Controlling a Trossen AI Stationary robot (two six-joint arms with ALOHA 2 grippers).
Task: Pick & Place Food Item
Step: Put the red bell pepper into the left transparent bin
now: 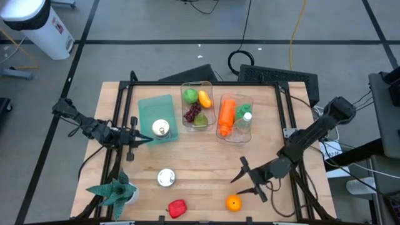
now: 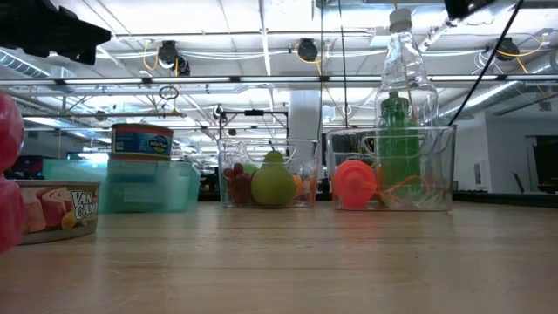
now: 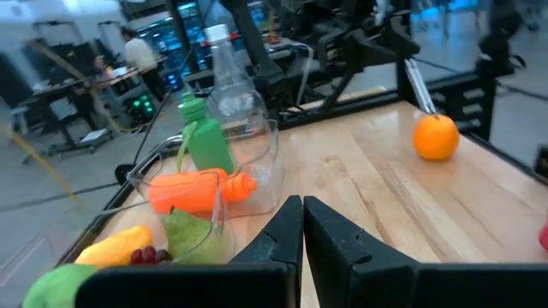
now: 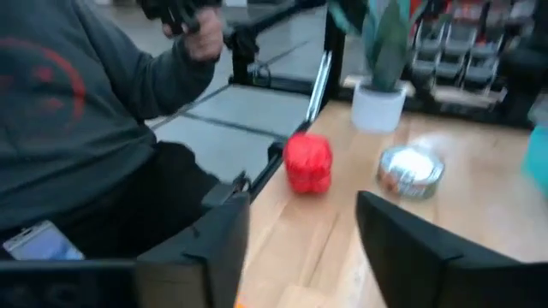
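Observation:
An orange lies near the table's near edge, and a red bell pepper lies to its left. My right gripper hovers open just above and beyond the orange. In its wrist view it faces the pepper and a tin can. My left gripper is shut and hangs by the teal bin. In its own view it points past the clear bins toward the orange. Neither gripper touches anything.
Two clear bins hold fruit and bottles. One can sits in the teal bin, another on the table. A potted plant stands at the near left corner. A person in a grey sweatshirt is beyond the table's edge.

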